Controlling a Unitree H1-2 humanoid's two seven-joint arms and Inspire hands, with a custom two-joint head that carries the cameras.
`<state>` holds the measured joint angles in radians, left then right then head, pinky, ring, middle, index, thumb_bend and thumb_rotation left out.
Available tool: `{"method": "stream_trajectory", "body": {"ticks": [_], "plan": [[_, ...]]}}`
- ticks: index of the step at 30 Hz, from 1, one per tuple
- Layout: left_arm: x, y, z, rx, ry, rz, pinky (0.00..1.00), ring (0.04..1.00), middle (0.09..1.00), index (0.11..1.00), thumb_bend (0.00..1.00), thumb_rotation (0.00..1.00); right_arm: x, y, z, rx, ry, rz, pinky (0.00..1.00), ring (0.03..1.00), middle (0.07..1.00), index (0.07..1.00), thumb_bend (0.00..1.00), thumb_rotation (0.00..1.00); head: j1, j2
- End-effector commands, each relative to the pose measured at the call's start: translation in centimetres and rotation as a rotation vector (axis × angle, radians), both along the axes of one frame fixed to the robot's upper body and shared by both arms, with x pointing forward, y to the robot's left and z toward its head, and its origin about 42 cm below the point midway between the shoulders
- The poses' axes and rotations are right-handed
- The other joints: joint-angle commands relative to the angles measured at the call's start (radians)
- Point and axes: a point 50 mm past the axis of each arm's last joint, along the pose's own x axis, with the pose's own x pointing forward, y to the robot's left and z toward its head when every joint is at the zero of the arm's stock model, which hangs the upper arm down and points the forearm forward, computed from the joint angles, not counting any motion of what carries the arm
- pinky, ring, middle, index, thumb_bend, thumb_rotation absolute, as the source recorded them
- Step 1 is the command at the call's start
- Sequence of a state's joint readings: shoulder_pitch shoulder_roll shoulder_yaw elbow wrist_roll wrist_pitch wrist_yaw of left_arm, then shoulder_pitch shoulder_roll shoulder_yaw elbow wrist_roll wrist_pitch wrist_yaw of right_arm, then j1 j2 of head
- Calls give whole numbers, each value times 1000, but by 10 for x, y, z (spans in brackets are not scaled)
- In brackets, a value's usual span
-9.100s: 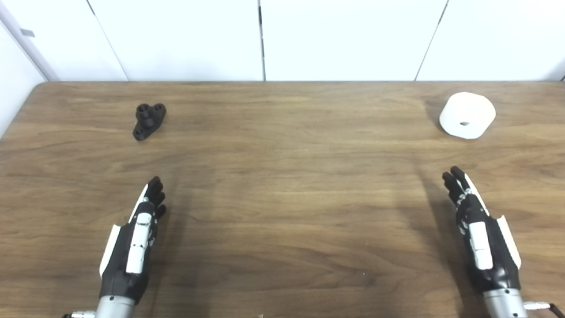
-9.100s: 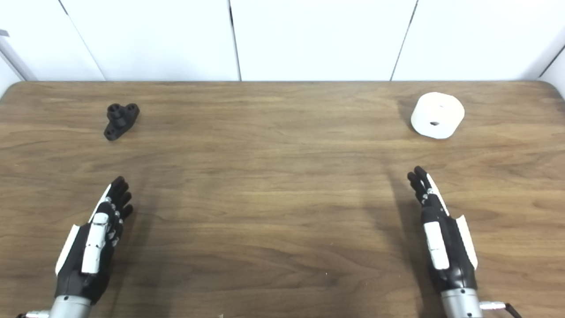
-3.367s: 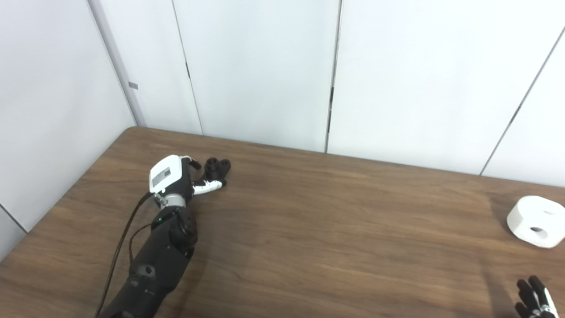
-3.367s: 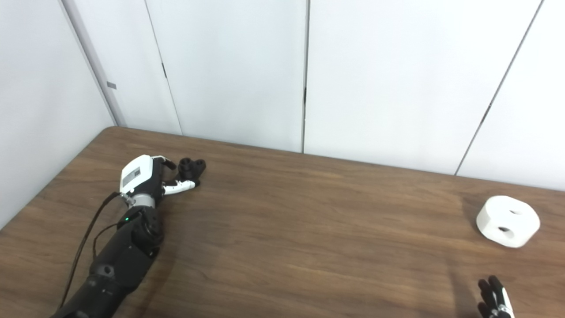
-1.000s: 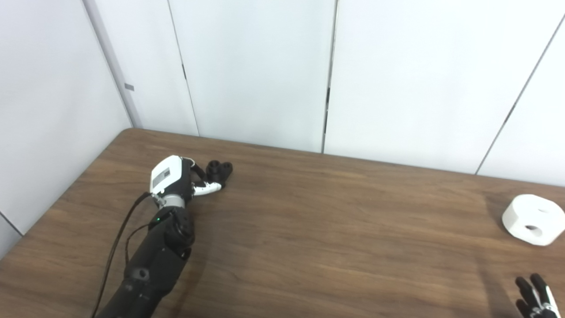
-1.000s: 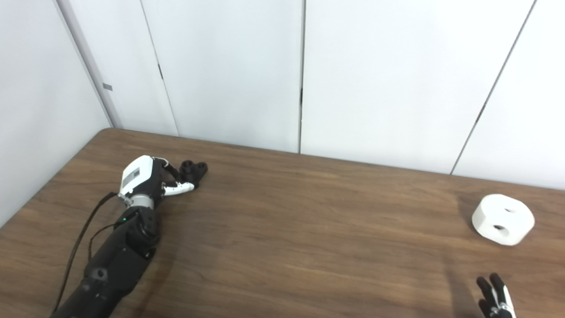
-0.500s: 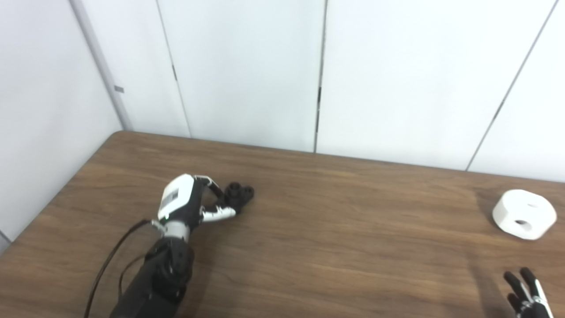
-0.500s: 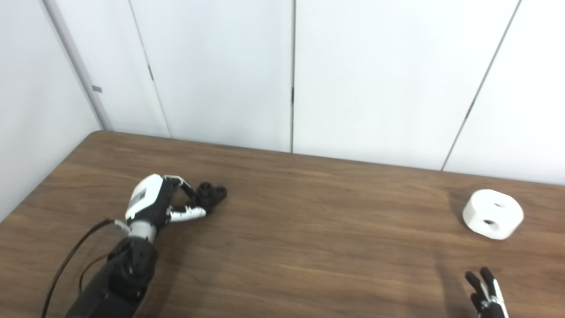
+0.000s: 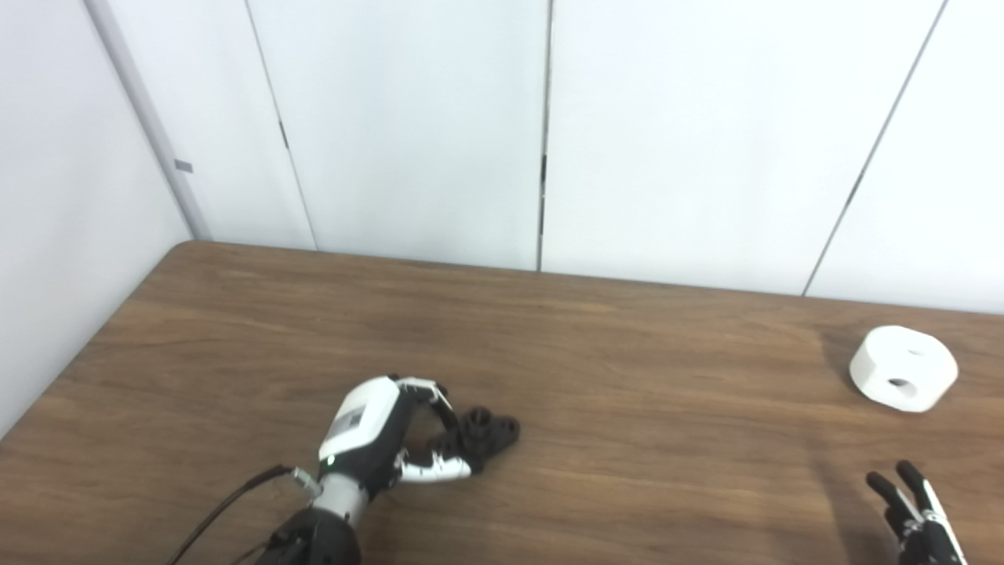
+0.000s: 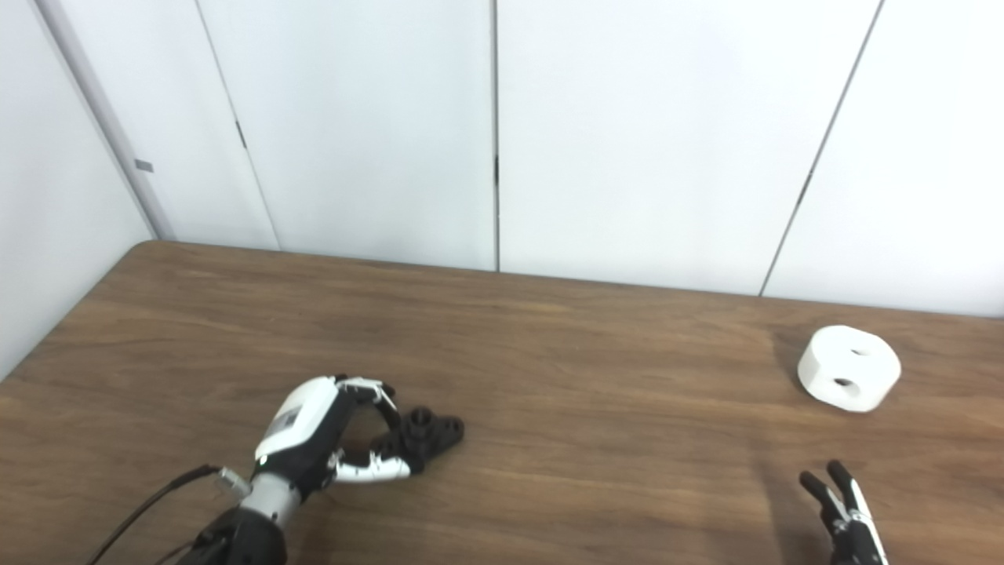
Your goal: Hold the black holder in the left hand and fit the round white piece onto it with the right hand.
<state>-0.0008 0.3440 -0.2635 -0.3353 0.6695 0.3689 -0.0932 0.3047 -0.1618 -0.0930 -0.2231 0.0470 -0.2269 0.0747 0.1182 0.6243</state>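
Note:
The black holder (image 9: 486, 434) is pinched between the fingers and white-tipped thumb of my left hand (image 9: 375, 434), low over the brown table (image 9: 627, 392), left of its middle. Whether the holder touches the tabletop I cannot tell. The round white piece (image 9: 903, 369), with two holes showing, lies on the table at the far right, by itself. My right hand (image 9: 914, 514) is at the bottom right edge of the picture, fingers stretched out and apart, holding nothing, a good way nearer to me than the white piece.
White wall panels (image 9: 549, 133) stand right behind the table's far edge and along its left side. Bare wood lies between the holder and the white piece.
My left hand has drawn the black holder from the far left corner toward me and toward the table's middle. The camera has also swung. The white piece and right hand stay put.

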Motion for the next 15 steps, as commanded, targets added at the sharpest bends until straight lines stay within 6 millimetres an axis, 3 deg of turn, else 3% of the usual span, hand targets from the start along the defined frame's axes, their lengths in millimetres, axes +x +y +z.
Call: {"method": "stream_trajectory", "body": {"ticks": [1, 9, 15], "plan": [[-4, -5, 17, 15, -48, -38, 993, 874, 787, 485, 520, 45, -4, 10, -16, 33, 63, -14, 1000, 959, 897, 956, 683, 992, -7, 8], [-34, -30, 19, 9, -18, -180, 983, 880, 790, 485, 520, 47, -4, 19, -7, 30, 53, -15, 1000, 959, 891, 945, 681, 976, -53, 60], [-44, -43, 16, 3, -35, -293, 988, 894, 798, 485, 521, 48, -2, 28, 3, 31, 65, -21, 1000, 959, 896, 944, 674, 977, -79, 94]]}}
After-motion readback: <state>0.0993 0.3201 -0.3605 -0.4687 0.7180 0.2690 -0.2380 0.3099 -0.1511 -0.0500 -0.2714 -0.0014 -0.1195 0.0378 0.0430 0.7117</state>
